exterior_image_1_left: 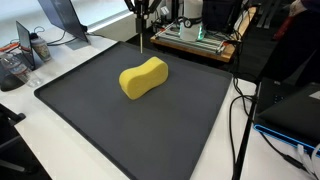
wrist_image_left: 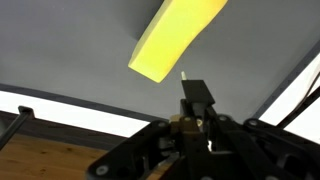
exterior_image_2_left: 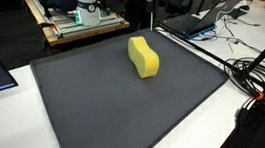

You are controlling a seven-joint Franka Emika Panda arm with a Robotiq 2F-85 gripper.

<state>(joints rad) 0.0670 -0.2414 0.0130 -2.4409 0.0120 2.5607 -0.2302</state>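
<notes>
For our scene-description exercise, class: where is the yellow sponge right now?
The yellow sponge lies on the dark mat, in its far half in both exterior views, apart from the gripper near the mat's far edge.

The black gripper (exterior_image_1_left: 142, 20) is running out past the top edge in an exterior view, above the far edge of the surface (exterior_image_1_left: 60, 150), so its upper part is going unseen. A thin pale rod (exterior_image_1_left: 141, 40) pinched in it is showing too small to identify. In the wrist view, the yellow curved foam sponge (wrist_image_left: 175, 40) is being cut off by the top edge.
</notes>
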